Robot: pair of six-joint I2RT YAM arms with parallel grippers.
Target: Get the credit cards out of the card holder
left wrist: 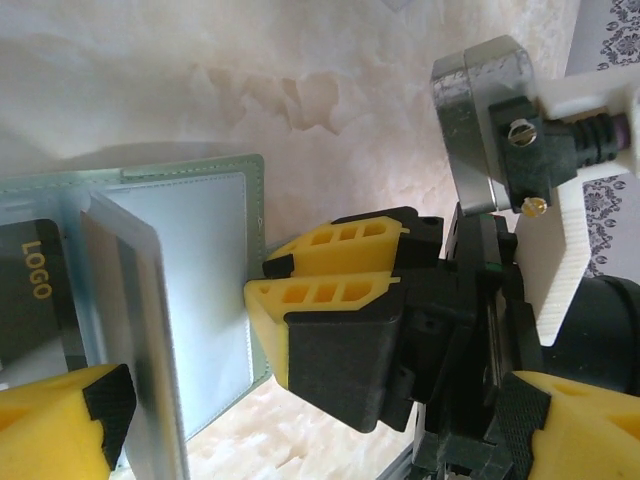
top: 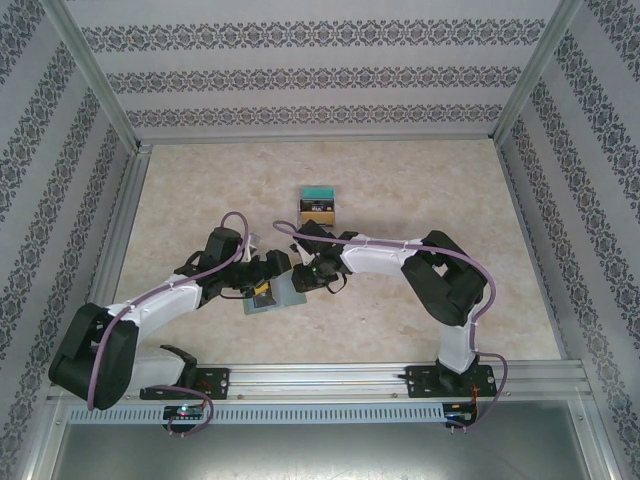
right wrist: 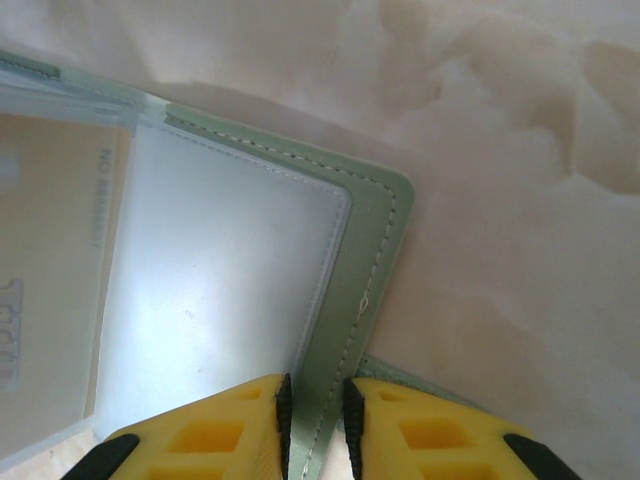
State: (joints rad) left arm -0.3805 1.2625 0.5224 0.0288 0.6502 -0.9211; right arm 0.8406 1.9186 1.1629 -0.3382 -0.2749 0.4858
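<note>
Careful: your right gripper (right wrist: 315,415) is nearly closed, pinching only the stitched edge of the holder (right wrist: 372,260), which lies open on the worktop (right wrist: 500,150). Tug a card (left wrist: 35,290) hard and that edge may slip out, or the holder drags along. The left gripper (top: 262,283) is wide open and holds nothing, hovering at the pockets.
</note>
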